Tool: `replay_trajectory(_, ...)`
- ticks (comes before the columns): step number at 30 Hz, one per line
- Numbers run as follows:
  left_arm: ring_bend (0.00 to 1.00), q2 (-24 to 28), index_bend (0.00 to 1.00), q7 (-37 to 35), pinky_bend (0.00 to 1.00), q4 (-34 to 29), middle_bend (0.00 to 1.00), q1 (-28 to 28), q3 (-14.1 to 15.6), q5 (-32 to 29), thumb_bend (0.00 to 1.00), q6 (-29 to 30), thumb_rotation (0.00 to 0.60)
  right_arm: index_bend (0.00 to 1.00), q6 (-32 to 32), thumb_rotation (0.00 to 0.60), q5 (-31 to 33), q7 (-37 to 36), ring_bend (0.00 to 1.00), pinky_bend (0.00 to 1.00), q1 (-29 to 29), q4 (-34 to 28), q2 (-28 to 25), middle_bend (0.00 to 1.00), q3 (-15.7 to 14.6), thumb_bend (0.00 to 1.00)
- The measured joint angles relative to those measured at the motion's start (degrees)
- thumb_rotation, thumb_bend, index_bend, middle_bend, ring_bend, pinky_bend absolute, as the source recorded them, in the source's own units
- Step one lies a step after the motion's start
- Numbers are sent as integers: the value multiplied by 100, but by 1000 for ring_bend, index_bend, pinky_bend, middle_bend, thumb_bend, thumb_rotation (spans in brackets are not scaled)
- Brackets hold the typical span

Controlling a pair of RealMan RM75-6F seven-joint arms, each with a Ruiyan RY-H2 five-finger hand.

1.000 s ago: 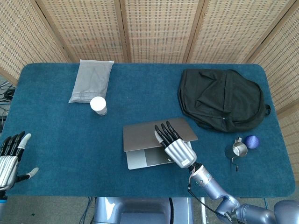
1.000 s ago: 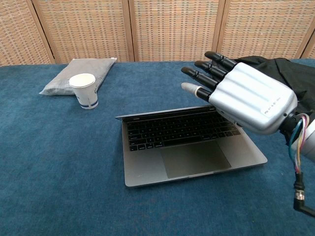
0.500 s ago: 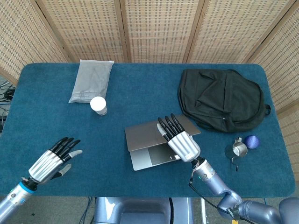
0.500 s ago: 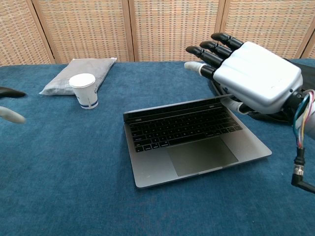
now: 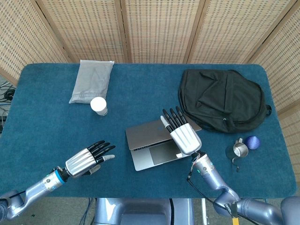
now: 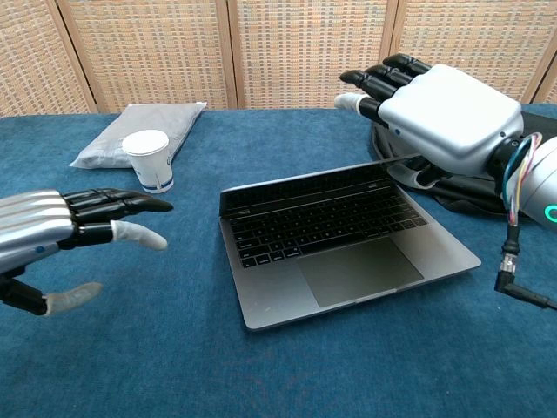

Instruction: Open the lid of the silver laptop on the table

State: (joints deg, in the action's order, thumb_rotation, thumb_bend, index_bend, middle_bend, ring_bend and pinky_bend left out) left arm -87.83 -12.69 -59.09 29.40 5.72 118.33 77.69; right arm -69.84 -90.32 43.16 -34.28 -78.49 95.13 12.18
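Blue-carpeted desk point(image 5: 47, 103): your left hand point(image 5: 86, 160) has swung in, released, while your right hand point(image 5: 183, 135), fingers spread, lifts the mid-desk silver laptop point(image 6: 339, 252)'s lid point(image 5: 150, 132) higher; it's barely a quarter open.

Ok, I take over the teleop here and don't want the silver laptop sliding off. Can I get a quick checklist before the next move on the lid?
1. Lid of the silver laptop lifted off the keyboard: ok, but only partly raised.
2. Right hand on the lid's right corner: ok, thumb under the edge, fingers spread above.
3. Left hand steadying the base: not ok, it hovers open, apart from the laptop.
4. Laptop base flat on the blue cloth table: ok.
5. Room behind the lid: cannot tell; the black backpack lies close to its right rear.
6. White paper cup out of the way: ok.
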Motion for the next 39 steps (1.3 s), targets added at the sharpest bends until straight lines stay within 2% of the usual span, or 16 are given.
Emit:
replay_trajectory(10,39,-296,160,-224,85,-8,0,509,106,-197,535,-488,600,105,90,600,370,-107,0,3,-70,-308,-79,0,110,363)
replay_trajectory(15,40,-494,160,-451,85,40,0,644,123,-315,711,-531,600,105,133,600,505,-55,0,3,-127,-423,-83,0,148,363)
replay_trajectory(18,41,-587,160,-551,85,56,0,736,121,-406,764,-640,600,105,163,600,575,-41,0,3,-160,-474,-78,0,170,363)
replay_trajectory(30,41,-1147,159,-767,91,395,0,1090,147,-656,808,-997,600,105,226,600,872,-19,0,17,-271,-519,-53,0,217,363)
replay_trajectory(39,41,-1533,158,-1007,91,923,0,1193,222,-692,832,-840,600,105,276,600,996,-171,0,30,-345,-375,-94,0,235,363)
